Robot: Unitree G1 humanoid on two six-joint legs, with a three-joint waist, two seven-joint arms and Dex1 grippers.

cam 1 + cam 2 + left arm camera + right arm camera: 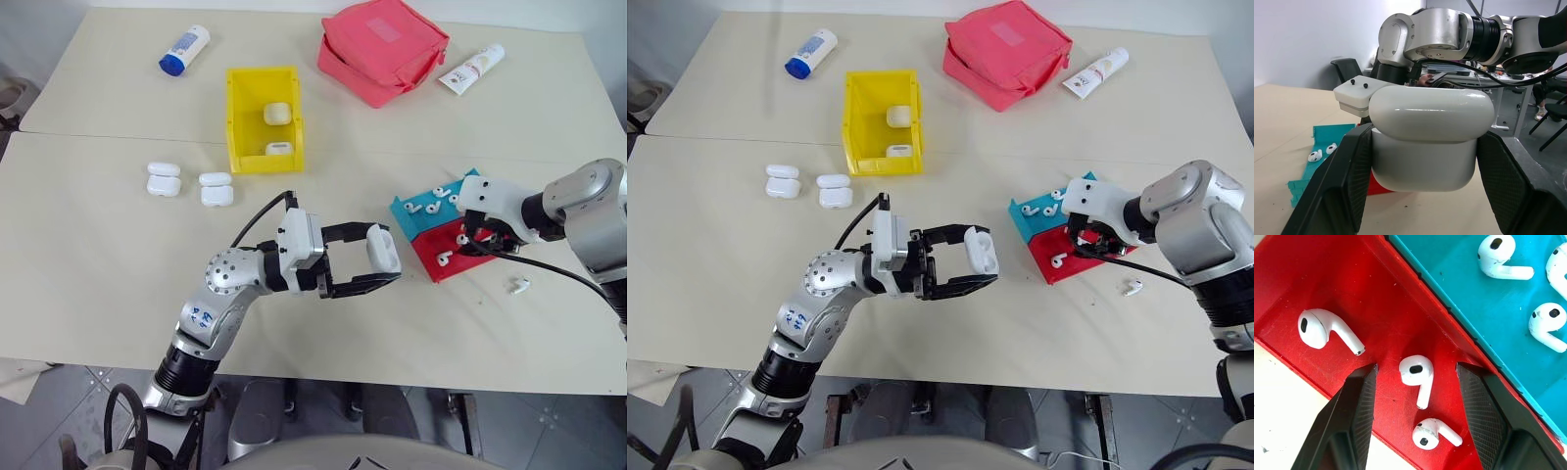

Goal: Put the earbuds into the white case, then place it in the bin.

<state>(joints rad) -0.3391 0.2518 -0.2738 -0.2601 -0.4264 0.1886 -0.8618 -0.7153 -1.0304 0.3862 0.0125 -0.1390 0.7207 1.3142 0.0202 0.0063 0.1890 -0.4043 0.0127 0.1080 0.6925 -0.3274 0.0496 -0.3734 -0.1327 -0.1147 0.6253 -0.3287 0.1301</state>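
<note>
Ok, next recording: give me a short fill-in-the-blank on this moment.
1. The left gripper is shut on a white ____.
2. The right gripper hangs open over earbuds in the ____ tray.
3. The yellow bin holds ____ cases.
4. One earbud lies loose on the ____.

Missing words: case; red; two; table
</note>
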